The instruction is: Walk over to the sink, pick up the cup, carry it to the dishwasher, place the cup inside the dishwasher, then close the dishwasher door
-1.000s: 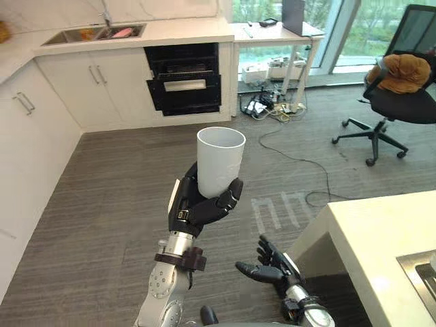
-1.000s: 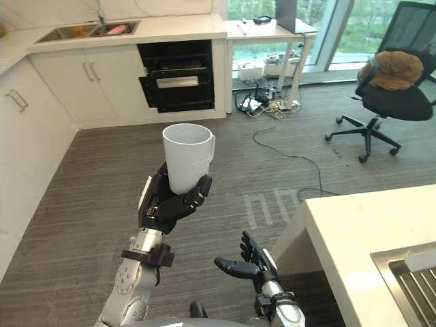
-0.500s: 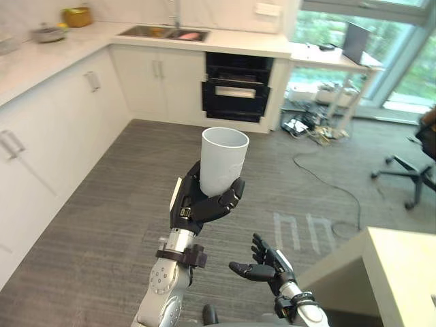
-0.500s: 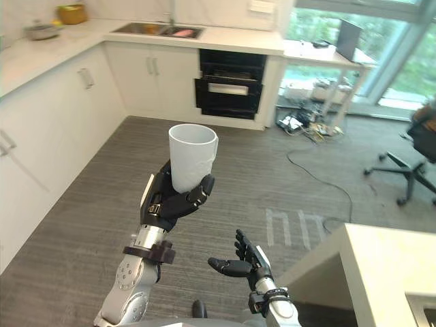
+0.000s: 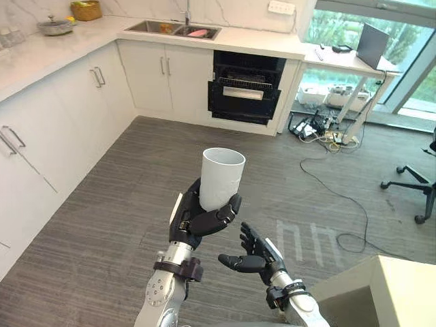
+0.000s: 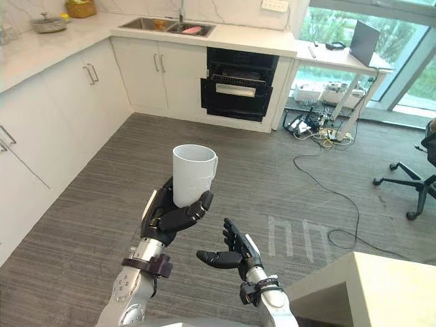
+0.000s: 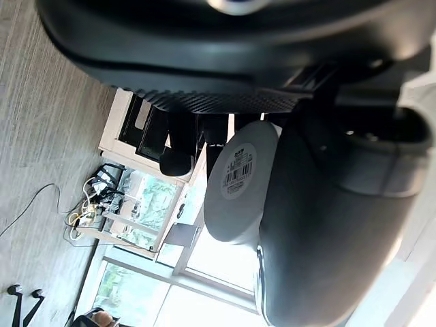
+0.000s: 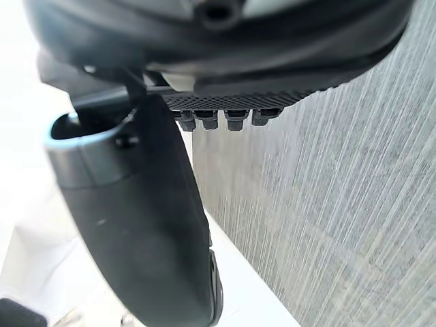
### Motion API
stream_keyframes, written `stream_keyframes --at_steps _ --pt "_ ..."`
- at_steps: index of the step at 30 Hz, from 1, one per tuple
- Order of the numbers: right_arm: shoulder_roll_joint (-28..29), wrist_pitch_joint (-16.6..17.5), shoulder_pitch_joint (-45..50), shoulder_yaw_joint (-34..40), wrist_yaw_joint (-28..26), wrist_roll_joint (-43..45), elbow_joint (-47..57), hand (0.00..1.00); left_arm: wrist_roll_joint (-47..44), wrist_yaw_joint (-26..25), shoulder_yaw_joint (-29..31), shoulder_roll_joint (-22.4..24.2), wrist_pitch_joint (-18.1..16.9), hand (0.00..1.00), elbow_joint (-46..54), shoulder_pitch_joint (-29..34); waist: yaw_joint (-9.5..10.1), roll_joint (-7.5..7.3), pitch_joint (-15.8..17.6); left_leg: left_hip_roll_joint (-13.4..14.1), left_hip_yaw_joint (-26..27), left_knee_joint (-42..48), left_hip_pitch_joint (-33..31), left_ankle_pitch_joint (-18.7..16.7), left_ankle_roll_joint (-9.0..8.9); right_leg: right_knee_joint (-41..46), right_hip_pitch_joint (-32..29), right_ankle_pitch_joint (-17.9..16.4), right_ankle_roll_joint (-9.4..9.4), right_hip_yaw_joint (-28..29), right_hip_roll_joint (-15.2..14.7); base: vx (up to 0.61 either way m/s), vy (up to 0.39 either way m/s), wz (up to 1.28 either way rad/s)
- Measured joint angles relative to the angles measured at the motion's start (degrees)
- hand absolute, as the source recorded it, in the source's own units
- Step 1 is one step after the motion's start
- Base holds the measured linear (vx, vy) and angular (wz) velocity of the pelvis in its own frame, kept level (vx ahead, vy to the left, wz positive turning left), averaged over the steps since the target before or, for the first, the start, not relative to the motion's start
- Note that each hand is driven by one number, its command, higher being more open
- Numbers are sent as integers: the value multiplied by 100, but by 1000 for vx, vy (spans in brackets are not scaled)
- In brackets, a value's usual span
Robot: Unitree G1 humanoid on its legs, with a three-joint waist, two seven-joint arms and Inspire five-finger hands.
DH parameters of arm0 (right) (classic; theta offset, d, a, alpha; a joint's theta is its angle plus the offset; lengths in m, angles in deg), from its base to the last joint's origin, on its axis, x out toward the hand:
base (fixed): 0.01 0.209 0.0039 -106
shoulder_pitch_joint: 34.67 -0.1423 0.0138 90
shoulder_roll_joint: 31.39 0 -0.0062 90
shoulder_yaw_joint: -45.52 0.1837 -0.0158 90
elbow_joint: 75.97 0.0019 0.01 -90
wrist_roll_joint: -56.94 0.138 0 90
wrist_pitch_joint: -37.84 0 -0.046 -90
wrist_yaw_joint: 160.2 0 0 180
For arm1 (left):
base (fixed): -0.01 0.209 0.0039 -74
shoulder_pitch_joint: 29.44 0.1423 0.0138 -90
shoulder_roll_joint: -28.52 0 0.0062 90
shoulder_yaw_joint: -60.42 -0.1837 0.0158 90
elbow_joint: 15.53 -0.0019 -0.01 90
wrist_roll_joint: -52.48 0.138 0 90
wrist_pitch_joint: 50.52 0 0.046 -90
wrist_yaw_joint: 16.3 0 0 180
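Grey wood-look floor (image 5: 102, 204) takes up most of the room, and it's wide open between the robot and the black dishwasher (image 5: 246, 88) set under the far counter. White cabinets (image 5: 61, 116) run down the left side. A pale island corner (image 5: 402, 286) pokes in at the lower right, close to the right arm. Past the dishwasher's right edge, a tangle of cables (image 5: 320, 129) lies under a desk (image 5: 354, 61), and one loose cord trails across the floor towards the island. An office chair (image 5: 415, 191) sits at the right edge. The sink (image 5: 174, 28) is in the far counter, left of the dishwasher.

The white cup (image 5: 221, 178) is up in the air in the left hand (image 5: 197, 216), with the fingers and thumb wrapped round its lower half. It stands upright with its long axis vertical and its mouth facing up. The right eye view shows its handle on the right side. The left wrist view shows its base (image 7: 240, 178) with a sticker on it.

The right hand (image 5: 255, 255) floats just beside and below the left, fingers spread loose, holding nothing.

Compared with half a second ago, the whole view has swung, so the camera moved. The hold on the cup looks the same, and the right hand sits a bit nearer the left.
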Motion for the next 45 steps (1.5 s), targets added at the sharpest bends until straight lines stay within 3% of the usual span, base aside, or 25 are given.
stream_keyframes --at_steps 2,3,13,23,24,25,30,33,34,37,40,43,45 --pt "-61 0 -1 11 19 0 -39 100 -1 0 -8 0 0 0 0 2 2 15 1 21 34 -120 98 55 -90 -10 21 14 -24 61 34 64 -69 -15" --pt "-74 26 -33 391 43 -8 -460 100 1 -20 -36 -74 -1 0 -437 -57 -141 144 100 177 181 -1276 272 913 -185 -550 -186 684 -332 267 385 28 -33 -9" --pt "-74 29 49 414 113 -69 -468 100 1 -22 148 21 -3 0 -569 -60 -158 191 127 154 134 -1340 307 967 -190 -789 -120 788 -331 228 393 -4 -4 1" --pt "-64 29 122 803 510 -236 -603 100 3 -609 1199 253 -9 0 -993 134 -53 290 182 79 -171 -1341 309 1030 -176 -963 22 876 -328 30 363 -16 -12 8" --pt "-65 31 130 872 506 -245 -587 100 2 -651 1263 267 -9 0 -967 166 -18 280 187 96 -245 -1329 312 1026 -177 -960 14 803 -270 39 344 -29 5 -7" --pt "-80 40 133 905 505 -251 -570 100 0 -663 1305 271 -22 0 -919 214 28 284 195 80 -306 -1325 313 1012 -191 -922 -6 725 -334 -116 287 -25 2 -7" --pt "-88 53 198 1019 415 -353 -229 100 -15 -642 1337 346 -94 0 -489 412 37 284 366 62 -430 -680 206 596 -139 -201 -126 311 -236 -373 120 -16 44 8" --pt "-87 195 196 1071 387 -356 113 100 -17 -585 1375 482 -225 0 -212 427 18 276 377 -32 -529 22 -121 96 -88 878 -566 -284 -154 -546 -163 43 85 23" --pt "-101 257 188 1128 395 -355 145 100 -16 -573 1380 549 -264 0 -152 427 5 274 380 -171 -618 309 -165 -195 55 1542 -703 -558 -70 -684 -364 116 94 28" --pt "-104 258 182 1114 394 -355 117 100 -26 -548 1425 613 -272 0 -142 428 19 292 424 -248 -665 417 -40 -273 180 2695 -1081 -673 -209 -991 -659 159 65 19" --pt "-46 275 239 1056 304 -357 67 100 -219 -520 1414 525 -279 0 -147 432 17 257 474 -245 -732 271 260 -361 164 2703 -1207 -921 -212 -1101 -631 190 -8 12" --pt "-65 326 241 1024 166 -351 78 100 -225 -500 1216 302 -307 0 -198 374 8 296 592 -40 -824 169 612 -673 79 2335 -1908 -763 -137 -1041 -263 239 -77 7" --pt "-98 323 315 999 153 -342 203 100 -225 -398 1059 186 -307 0 -408 357 -67 315 625 70 -1012 189 905 -921 -84 1903 -2367 -124 -45 -856 -193 379 -152 37"
